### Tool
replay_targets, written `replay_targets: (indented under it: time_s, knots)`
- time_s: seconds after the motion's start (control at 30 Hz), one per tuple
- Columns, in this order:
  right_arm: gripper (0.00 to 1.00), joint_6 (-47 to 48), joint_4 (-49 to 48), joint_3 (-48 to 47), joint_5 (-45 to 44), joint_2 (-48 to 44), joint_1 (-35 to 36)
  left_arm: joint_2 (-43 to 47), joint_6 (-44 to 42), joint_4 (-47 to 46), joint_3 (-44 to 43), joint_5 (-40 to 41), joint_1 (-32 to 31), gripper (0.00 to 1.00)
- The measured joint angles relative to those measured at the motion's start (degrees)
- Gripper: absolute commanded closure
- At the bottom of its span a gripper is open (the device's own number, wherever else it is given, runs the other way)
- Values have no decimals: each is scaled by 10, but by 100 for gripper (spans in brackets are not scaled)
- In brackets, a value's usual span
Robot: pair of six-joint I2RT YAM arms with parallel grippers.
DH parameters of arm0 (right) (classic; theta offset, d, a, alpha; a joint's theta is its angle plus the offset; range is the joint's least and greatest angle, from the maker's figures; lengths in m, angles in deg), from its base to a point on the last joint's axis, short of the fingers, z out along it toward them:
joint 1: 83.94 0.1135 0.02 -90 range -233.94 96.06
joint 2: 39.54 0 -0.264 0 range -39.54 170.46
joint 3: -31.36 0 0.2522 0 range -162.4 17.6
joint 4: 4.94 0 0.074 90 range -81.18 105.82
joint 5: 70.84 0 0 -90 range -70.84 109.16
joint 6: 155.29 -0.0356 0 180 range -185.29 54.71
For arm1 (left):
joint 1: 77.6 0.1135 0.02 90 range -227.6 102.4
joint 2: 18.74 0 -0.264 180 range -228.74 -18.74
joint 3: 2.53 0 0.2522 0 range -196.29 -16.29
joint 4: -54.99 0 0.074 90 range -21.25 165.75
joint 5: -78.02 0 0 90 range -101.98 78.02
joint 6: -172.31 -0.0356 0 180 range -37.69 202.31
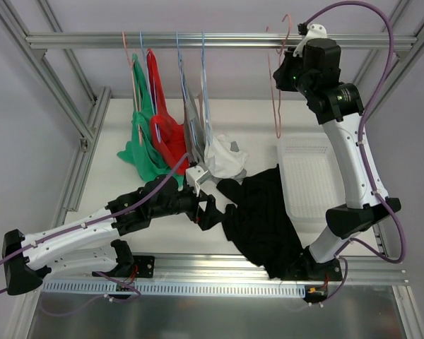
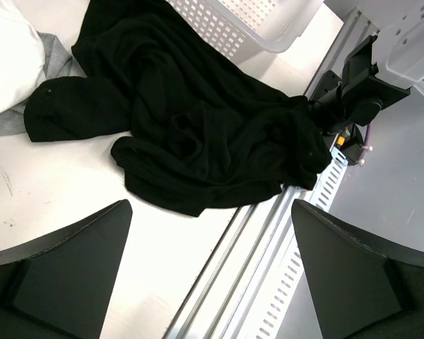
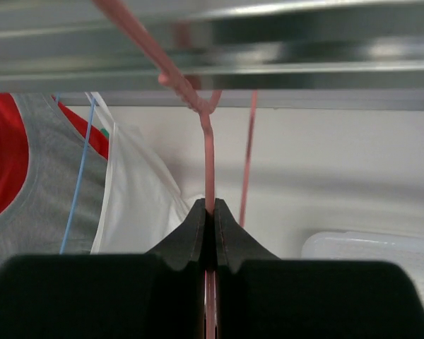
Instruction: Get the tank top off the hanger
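Left gripper (image 1: 212, 209): wide open, holding nothing.
Black tank top (image 1: 258, 219): lying in a heap on the table (image 1: 102, 187), just in front of the left gripper.
Right gripper (image 3: 209, 212): squeezed tight on the pink hanger (image 3: 208, 152).

Hung garments (image 1: 166, 131), black tank top (image 1: 261, 219) and basket (image 1: 307, 176) hem in bare near-left table (image 1: 92, 187).
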Motion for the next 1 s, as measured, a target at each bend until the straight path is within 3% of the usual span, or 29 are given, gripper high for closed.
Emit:
replay_targets:
  time_s: [0.23, 0.27, 0.3, 0.37, 0.4, 0.47, 0.67, 0.9, 1.0]
  knots:
    - [99, -30, 17, 49, 47, 3, -19, -30, 3, 0, -4, 17, -7, 1]
    - [94, -31, 16, 61, 51, 3, -19, -45, 3, 1, -10, 22, -7, 1]
    - [77, -34, 4, 70, 53, 3, -19, -62, 4, 1, -18, 28, -7, 1]
    - [56, -41, -3, 83, 56, -2, -20, -106, 5, 5, -40, 41, -7, 1]
    - [27, -41, 3, 91, 57, -7, -21, -131, 5, 4, -55, 48, -7, 1]
    - [2, -42, 12, 101, 59, -16, -24, -182, 6, 6, -83, 59, -7, 1]
    - [1, -32, 29, 161, 68, -111, -41, -368, 7, 3, -182, 75, -15, 1]
    - [1, -1, 54, 312, 52, -403, -55, -528, 8, 4, -261, 103, -41, 1]
    - [0, 10, 69, 336, 53, -509, -55, -580, 9, 4, -283, 106, -49, 1]
